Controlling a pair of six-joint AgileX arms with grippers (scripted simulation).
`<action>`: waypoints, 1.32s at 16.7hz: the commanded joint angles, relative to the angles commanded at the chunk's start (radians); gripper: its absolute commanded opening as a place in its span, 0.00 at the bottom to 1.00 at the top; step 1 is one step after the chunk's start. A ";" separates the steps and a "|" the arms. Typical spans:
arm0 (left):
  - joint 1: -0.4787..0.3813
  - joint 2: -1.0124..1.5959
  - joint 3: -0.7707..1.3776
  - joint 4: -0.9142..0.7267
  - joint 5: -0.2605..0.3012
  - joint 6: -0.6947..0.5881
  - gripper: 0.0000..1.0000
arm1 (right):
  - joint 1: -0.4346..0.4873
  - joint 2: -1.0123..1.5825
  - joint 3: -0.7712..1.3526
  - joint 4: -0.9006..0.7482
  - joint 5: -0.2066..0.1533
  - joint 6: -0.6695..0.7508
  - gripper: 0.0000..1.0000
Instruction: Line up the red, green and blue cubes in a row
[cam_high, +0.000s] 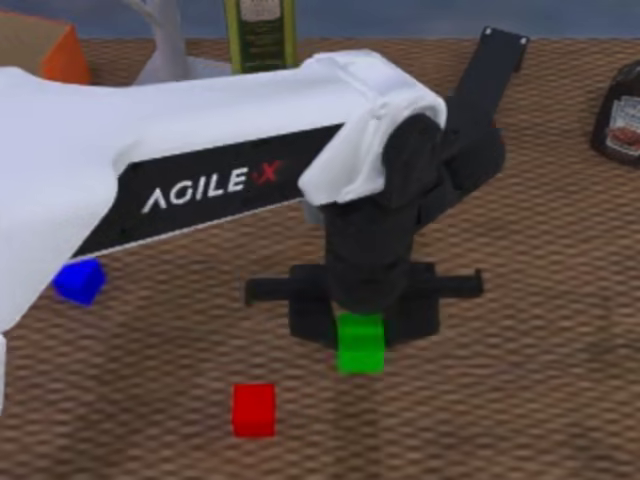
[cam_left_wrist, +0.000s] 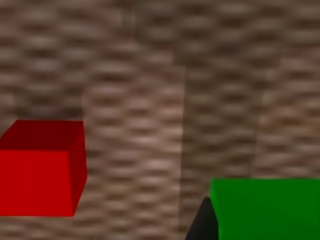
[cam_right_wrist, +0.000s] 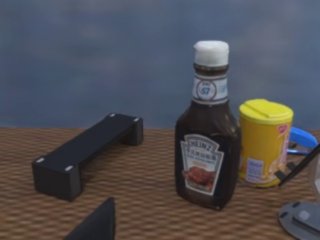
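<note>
The green cube (cam_high: 360, 343) sits between the fingers of my left gripper (cam_high: 362, 335), which is shut on it in the middle of the table, low over the mat. In the left wrist view one dark fingertip (cam_left_wrist: 204, 220) presses against the green cube's (cam_left_wrist: 265, 210) side. The red cube (cam_high: 253, 410) rests on the mat to the left of and nearer the front than the green one, apart from it; the left wrist view also shows this red cube (cam_left_wrist: 40, 170). The blue cube (cam_high: 80, 280) lies far left, partly under my left arm. My right gripper is outside the top view.
A black bar-shaped block (cam_high: 490, 60) (cam_right_wrist: 85, 155) lies at the back right. A sauce bottle (cam_high: 625, 115) (cam_right_wrist: 207, 150) stands at the right edge beside a yellow tub (cam_right_wrist: 264, 142). A green bottle (cam_high: 262, 35), a white object (cam_high: 165, 40) and an orange thing (cam_high: 65, 55) line the back.
</note>
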 joint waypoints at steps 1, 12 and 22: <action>-0.016 -0.007 -0.005 0.001 -0.001 -0.016 0.00 | 0.000 0.000 0.000 0.000 0.000 0.000 1.00; -0.021 0.041 -0.145 0.197 0.000 -0.020 0.00 | 0.000 0.000 0.000 0.000 0.000 0.000 1.00; -0.023 0.060 -0.192 0.256 0.000 -0.022 0.30 | 0.000 0.000 0.000 0.000 0.000 0.000 1.00</action>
